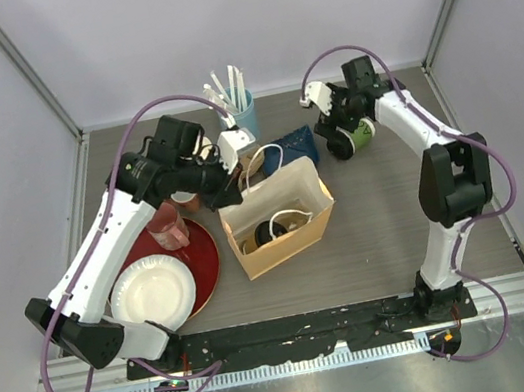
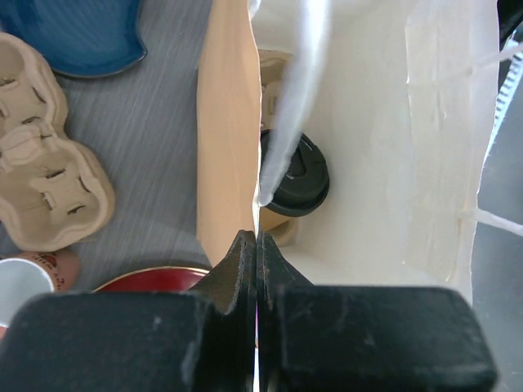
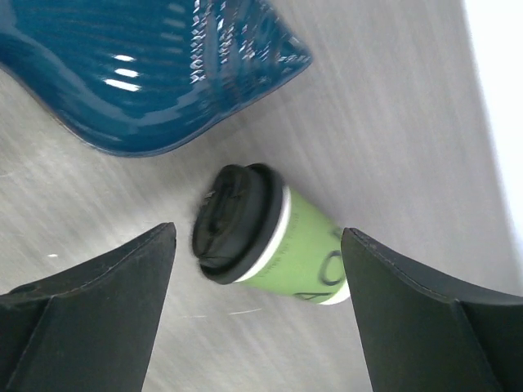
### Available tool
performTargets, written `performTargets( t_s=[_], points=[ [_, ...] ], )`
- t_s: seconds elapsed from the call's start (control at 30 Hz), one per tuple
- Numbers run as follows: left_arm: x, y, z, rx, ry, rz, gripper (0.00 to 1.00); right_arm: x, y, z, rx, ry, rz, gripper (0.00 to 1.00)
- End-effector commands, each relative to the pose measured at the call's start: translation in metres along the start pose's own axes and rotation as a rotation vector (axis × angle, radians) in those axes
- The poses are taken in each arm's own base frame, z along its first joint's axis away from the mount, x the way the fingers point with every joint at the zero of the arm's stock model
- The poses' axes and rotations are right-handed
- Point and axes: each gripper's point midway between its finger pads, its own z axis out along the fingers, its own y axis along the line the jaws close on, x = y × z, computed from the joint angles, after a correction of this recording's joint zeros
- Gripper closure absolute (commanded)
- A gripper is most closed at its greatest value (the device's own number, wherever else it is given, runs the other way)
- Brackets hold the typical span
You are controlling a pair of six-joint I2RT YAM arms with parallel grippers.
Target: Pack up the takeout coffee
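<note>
One green cup [image 3: 286, 245] on table [image 3: 392, 106], one lidded cup [image 2: 296, 175] in bag [image 2: 225, 139].

The counter [image 1: 389, 224] is a grey, wood-grained board. Near its middle stands an open kraft paper bag [image 1: 290, 242]. Toward the near left corner lies a red plate [image 1: 205, 260], close to the bag. Just behind the bag, toward the far edge, sits a dark blue dish [image 1: 299, 145]. A cardboard cup carrier [image 2: 41, 155] lies beside the bag, near that dish. A light blue holder [image 1: 244, 118] of white utensils stands farther back. Toward the far right corner, a green cup [image 3: 306, 255] with a black lid appears to lie on its side, lid toward the dish but apart from it.
</note>
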Motion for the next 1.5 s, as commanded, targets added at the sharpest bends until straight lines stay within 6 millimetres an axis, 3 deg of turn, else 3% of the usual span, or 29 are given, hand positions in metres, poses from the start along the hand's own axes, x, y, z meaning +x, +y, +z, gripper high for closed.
performTargets(
  t_s=[0.0, 0.03, 0.07, 0.1, 0.13, 0.17, 0.4, 0.47, 0.5, 0.67, 0.83, 0.93, 1.17, 1.3, 1.47],
  points=[
    [-0.003, 0.01, -0.014, -0.047, -0.009, 0.111, 1.0, -0.03, -0.028, -0.012, -0.105, -0.012, -0.362, 0.12],
    [0.0, 0.01, -0.015, -0.044, -0.005, 0.106, 1.0, -0.005, -0.008, 0.005, -0.245, 0.062, -0.336, 0.12],
    [0.001, 0.011, -0.015, -0.046, -0.003, 0.103, 1.0, -0.003, -0.011, 0.006, -0.27, 0.08, -0.352, 0.12],
    [0.002, 0.012, -0.017, -0.05, -0.008, 0.098, 1.0, -0.018, -0.026, 0.004, -0.245, 0.067, -0.375, 0.13],
    [0.005, 0.014, -0.018, -0.049, -0.002, 0.079, 1.0, -0.006, -0.018, 0.016, -0.308, 0.096, -0.353, 0.13],
    [0.008, 0.014, -0.018, -0.045, 0.001, 0.068, 1.0, -0.014, -0.027, 0.015, -0.294, 0.084, -0.376, 0.14],
    [0.018, 0.013, -0.017, -0.03, 0.012, 0.031, 1.0, 0.001, -0.028, 0.042, -0.312, 0.121, -0.378, 0.15],
    [0.017, 0.012, -0.016, -0.024, 0.009, 0.029, 1.0, -0.001, -0.025, 0.042, -0.325, 0.096, -0.366, 0.13],
    [0.017, 0.011, -0.016, -0.021, 0.006, 0.028, 1.0, -0.012, -0.025, 0.038, -0.315, 0.047, -0.366, 0.12],
    [0.016, 0.011, -0.015, -0.014, 0.003, 0.027, 1.0, -0.015, -0.022, 0.034, -0.315, 0.038, -0.326, 0.09],
    [0.016, 0.009, -0.016, -0.009, 0.002, 0.027, 1.0, -0.019, -0.02, 0.006, -0.328, 0.004, -0.338, 0.07],
    [0.016, 0.009, -0.016, -0.011, -0.003, 0.032, 1.0, -0.011, -0.019, -0.003, -0.328, 0.034, -0.357, 0.06],
    [0.016, 0.009, -0.016, -0.01, -0.002, 0.034, 1.0, 0.018, -0.01, 0.021, -0.32, 0.156, -0.38, 0.09],
    [0.016, 0.009, -0.016, -0.011, -0.006, 0.036, 1.0, 0.019, -0.019, 0.032, -0.279, 0.166, -0.378, 0.09],
    [0.017, 0.009, -0.017, -0.013, -0.005, 0.036, 1.0, 0.019, -0.014, 0.041, -0.277, 0.184, -0.375, 0.11]
  ],
)
